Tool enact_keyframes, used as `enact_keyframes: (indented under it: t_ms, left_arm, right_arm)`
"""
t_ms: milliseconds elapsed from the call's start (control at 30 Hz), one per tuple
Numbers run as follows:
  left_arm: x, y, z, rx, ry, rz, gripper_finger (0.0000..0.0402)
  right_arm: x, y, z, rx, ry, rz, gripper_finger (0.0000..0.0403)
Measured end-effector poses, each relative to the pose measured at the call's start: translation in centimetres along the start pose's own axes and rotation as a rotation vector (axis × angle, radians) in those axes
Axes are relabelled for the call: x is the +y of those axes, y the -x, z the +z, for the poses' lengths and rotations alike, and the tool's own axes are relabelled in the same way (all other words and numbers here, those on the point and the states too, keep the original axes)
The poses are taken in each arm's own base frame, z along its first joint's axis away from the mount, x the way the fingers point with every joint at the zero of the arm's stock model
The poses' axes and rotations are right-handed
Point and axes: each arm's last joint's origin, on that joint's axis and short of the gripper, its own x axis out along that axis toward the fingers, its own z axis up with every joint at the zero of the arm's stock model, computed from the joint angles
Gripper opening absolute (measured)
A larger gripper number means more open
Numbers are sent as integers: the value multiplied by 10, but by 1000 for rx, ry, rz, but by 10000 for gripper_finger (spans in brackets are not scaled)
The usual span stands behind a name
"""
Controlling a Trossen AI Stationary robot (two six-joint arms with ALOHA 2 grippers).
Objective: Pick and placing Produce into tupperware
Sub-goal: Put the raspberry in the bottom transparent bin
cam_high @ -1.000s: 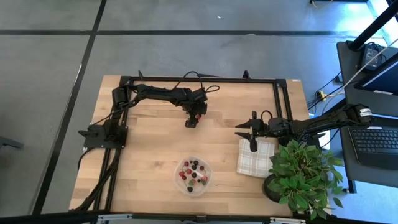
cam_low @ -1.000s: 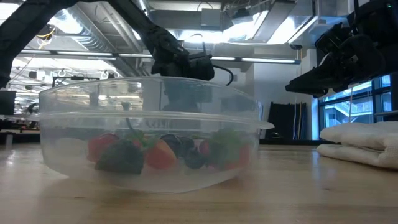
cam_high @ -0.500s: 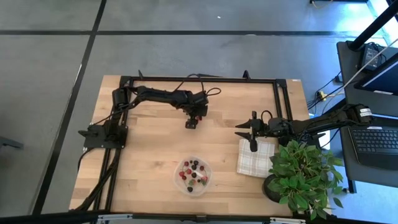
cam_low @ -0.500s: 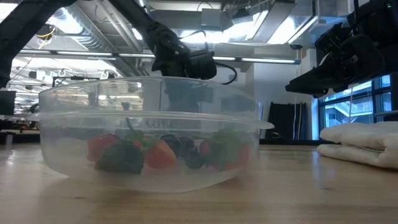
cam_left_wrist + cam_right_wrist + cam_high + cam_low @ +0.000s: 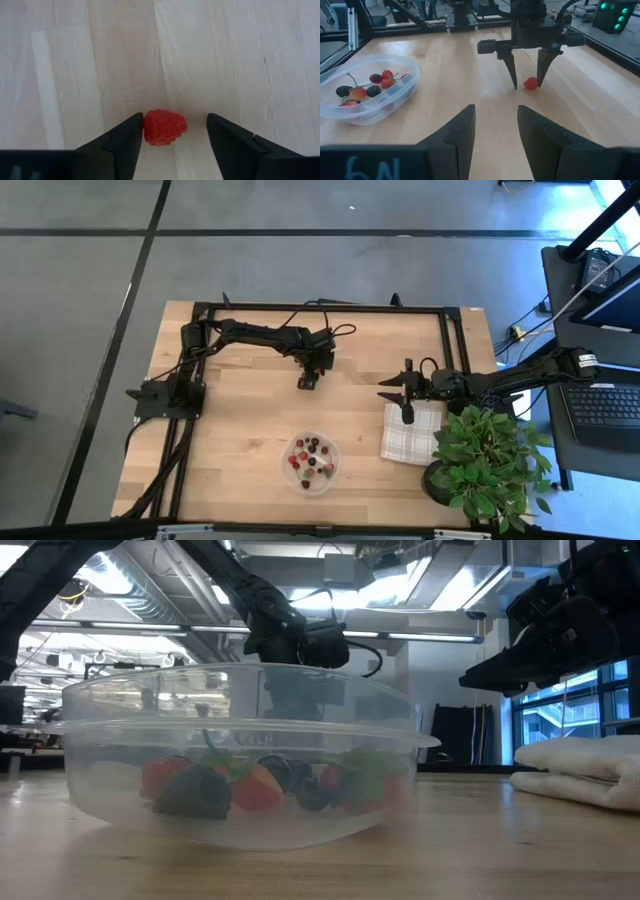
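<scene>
The left tool (image 5: 172, 137) stands open astride a raspberry (image 5: 164, 127) on the bench (image 5: 240, 430), apparently touching one finger; the right tool (image 5: 495, 127), at three o'clock, is open.

The left arm reaches from its base across the far side of the bench, its left tool (image 5: 309, 381) pointing down, fingers (image 5: 122, 142) spread. The right arm stretches in from the right, its right tool (image 5: 405, 402) hovering with fingers (image 5: 457, 132) parted.
</scene>
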Motion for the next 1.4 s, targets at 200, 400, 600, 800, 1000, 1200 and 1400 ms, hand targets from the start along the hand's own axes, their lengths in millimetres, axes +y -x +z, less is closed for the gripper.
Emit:
enact_keyframes:
  t_ms: [200, 400, 600, 800, 1000, 1200, 1400]
  left_arm:
    - [0, 0, 0, 0, 4, 1, 182]
    - [0, 0, 0, -1, 5, 2, 153]
    - [1, 0, 1, -5, 6, 6, 117]
    - [0, 0, 1, -5, 5, 5, 110]
    - [-6, 3, 0, 24, -7, -13, 112]
    - [-23, 25, 6, 24, -30, -45, 106]
    - [-59, 61, 20, -51, -89, -122, 111]
  right_arm:
    - [0, 0, 0, 0, 19, 0, 149]
    - [0, 0, 0, 0, 19, 0, 149]
    - [0, 0, 0, 0, 18, 0, 149]
    - [0, 0, 0, 0, 18, 0, 149]
    - [0, 0, 0, 0, 17, 0, 149]
    - [0, 0, 0, 4, 18, 0, 149]
    - [0, 0, -1, 8, 15, -1, 149]
